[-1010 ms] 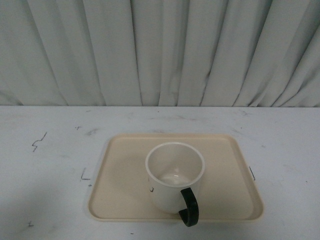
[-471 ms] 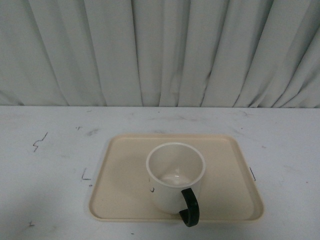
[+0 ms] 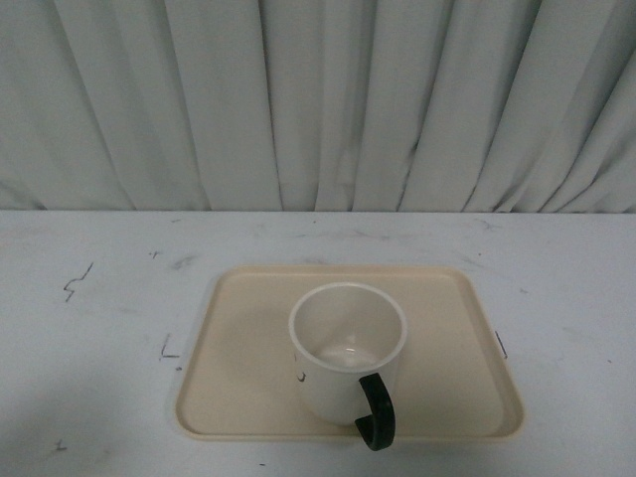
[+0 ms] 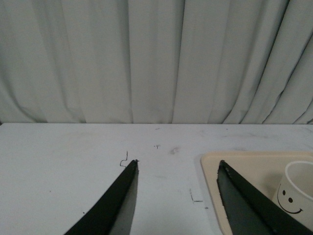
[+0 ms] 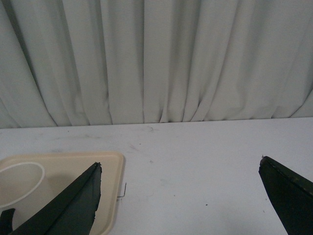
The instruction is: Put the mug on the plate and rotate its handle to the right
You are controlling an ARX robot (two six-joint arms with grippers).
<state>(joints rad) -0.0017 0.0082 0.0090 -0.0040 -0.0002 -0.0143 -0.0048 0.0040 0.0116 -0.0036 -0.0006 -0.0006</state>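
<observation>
Black and glossy, the handle [image 3: 376,412] juts from the mug [image 3: 348,353] toward the near edge of the plate [image 3: 243,348], angled only slightly to the right. By my judgement the turning is left to do: roughly a quarter turn would bring it to face right. The placing part looks done, since the mug stands upright on the plate, toward its near side. Its smiley face [image 4: 288,204] looks toward the left. Neither tool touches anything. The left tool [image 4: 178,162] is released and empty, by the plate's left edge over the tabletop [image 3: 89,328]. The right tool [image 5: 180,162] is spread wide and empty, by the plate's right edge. Beyond the tabletop's far edge hangs a pale pleated curtain [image 3: 318,99].
</observation>
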